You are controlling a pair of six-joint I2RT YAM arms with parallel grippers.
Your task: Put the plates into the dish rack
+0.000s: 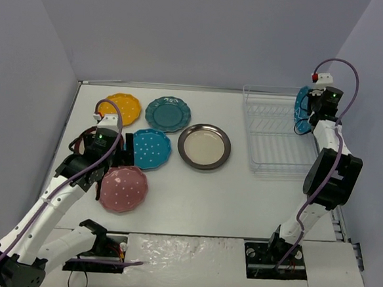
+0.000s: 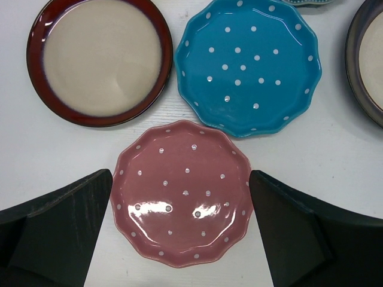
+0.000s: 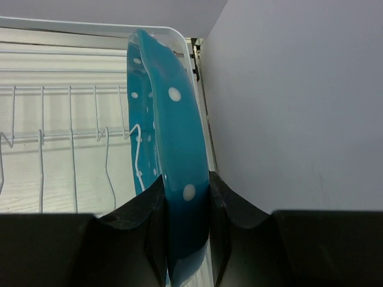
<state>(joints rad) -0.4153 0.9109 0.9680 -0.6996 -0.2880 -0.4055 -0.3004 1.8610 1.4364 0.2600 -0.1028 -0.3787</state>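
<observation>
Clenching a glossy blue scalloped plate (image 3: 173, 119), white-dotted and held on edge at the far right end of the white wire dish rack (image 3: 90, 27), our right tool (image 3: 187, 185) grips its rim; our left tool (image 2: 181, 179), released, hangs over the pink dotted plate (image 2: 179, 203) on the tabletop (image 2: 60, 155).

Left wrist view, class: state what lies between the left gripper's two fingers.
The pink dotted plate lies flat on the white table, between the fingers of the open left gripper. The left wrist view shows this.
</observation>
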